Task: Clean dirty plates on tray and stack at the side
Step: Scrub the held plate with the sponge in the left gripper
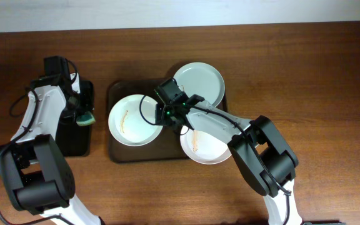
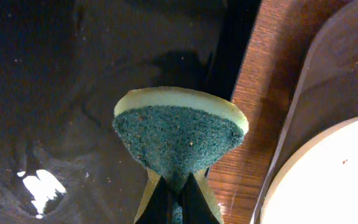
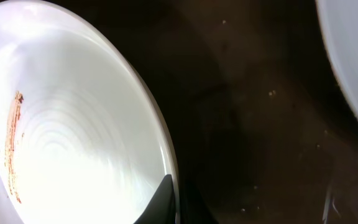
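Three white plates lie on the brown tray (image 1: 119,153). The left plate (image 1: 130,120) has an orange-brown smear, as does the front right plate (image 1: 206,147). The back right plate (image 1: 200,82) looks clean. My right gripper (image 1: 164,114) is shut on the right rim of the left plate (image 3: 73,137), one finger inside the rim and one outside (image 3: 174,202). My left gripper (image 1: 83,112) is shut on a green and yellow sponge (image 2: 178,134) and holds it over the black tray (image 1: 74,140), left of the brown tray.
The black tray (image 2: 55,93) has a wet, shiny floor. A strip of bare wooden table (image 2: 253,112) lies between it and the brown tray (image 2: 328,68). The wooden table runs wide on both sides.
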